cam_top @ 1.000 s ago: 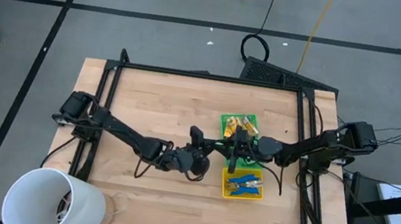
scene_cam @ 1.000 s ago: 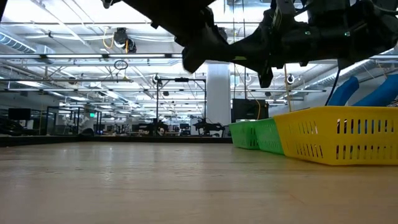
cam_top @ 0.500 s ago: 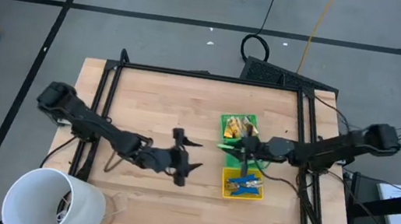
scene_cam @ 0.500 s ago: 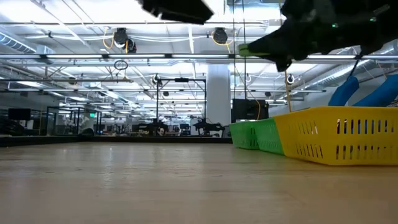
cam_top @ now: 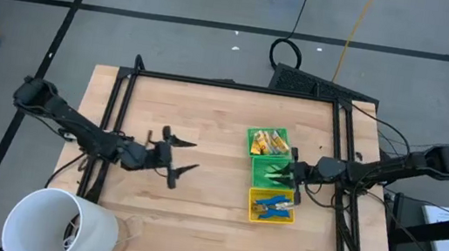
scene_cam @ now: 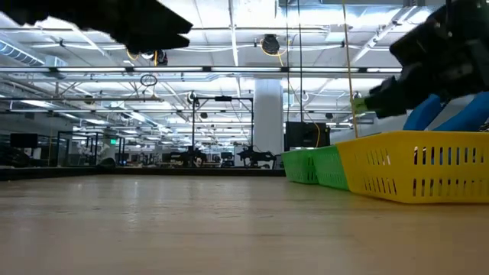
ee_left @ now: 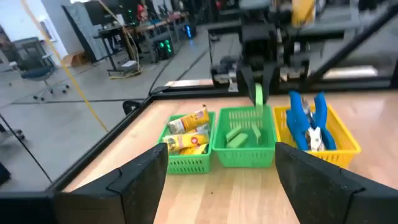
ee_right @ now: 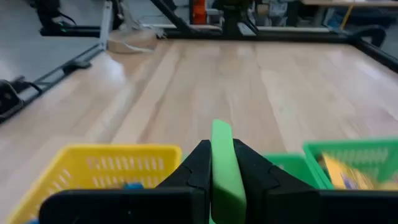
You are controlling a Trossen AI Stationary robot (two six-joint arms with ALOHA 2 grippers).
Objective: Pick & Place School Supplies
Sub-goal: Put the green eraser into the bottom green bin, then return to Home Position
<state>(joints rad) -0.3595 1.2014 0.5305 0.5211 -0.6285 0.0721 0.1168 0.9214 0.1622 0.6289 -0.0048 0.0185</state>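
Green eraser stick (ee_right: 222,167) | light, stiff, smooth; grip mid-length | pinched by closed right gripper (cam_top: 294,176) above middle green bin (cam_top: 271,173), right of table centre | left gripper (cam_top: 178,154) spread, empty, table centre-left

Wooden table (cam_top: 208,114), large white cup (cam_top: 61,226) at its near-left corner, two green bins (cam_top: 250,135) beside one yellow bin (cam_top: 251,213)

On the wooden table (cam_top: 208,114), three small bins stand in a row right of centre: a far green bin (cam_top: 267,142) with yellow-tan wrapped blocks (cam_top: 270,139), a middle green bin (cam_top: 271,172), and a near yellow bin (cam_top: 271,206) holding blue-handled tools (cam_top: 273,206). The left gripper (cam_top: 181,156) hovers wide-spread over the bare table left of centre. The right gripper (cam_top: 291,176) sits over the middle bin. A large white cup (cam_top: 61,226) stands at the near left corner.
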